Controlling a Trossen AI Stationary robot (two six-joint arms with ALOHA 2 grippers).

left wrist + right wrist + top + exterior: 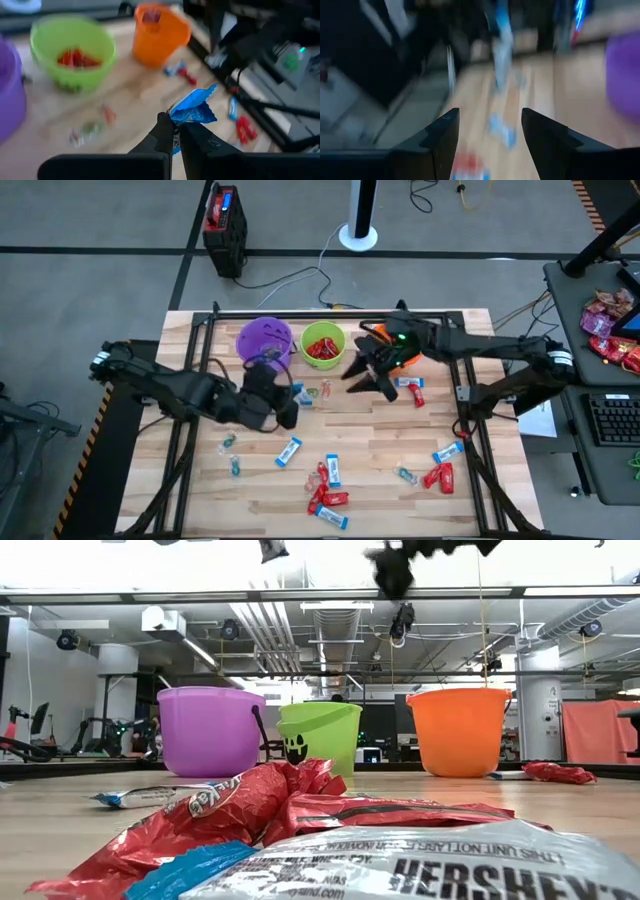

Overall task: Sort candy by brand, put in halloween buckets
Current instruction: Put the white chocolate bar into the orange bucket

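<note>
Three halloween buckets stand at the table's far side: purple [265, 338], lime green [322, 343] with red candy inside, and orange [397, 352], partly hidden under my right arm. Loose candy lies scattered on the wood: blue-and-white bars [289, 451], red pieces [437, 476] and small teal twists [230, 443]. My left gripper [176, 136] hangs above the table in front of the purple bucket, shut on a blue-wrapped candy [192, 107]. My right gripper [487, 135] is open and holds nothing, raised just in front of the orange bucket [365, 375]. My left gripper pinches the blue wrapper's lower end [176, 120] between its two fingertips. The candy is lifted clear of the table. Its crimped free end [205, 94] sticks out past the fingertips.
Red and blue pieces cluster near the table's front edge [328, 498]. A few more lie beside the orange bucket [412, 388]. A black metal frame [470, 395] runs around the tabletop. A side desk with red-pink bags [605, 315] stands to the right.
</note>
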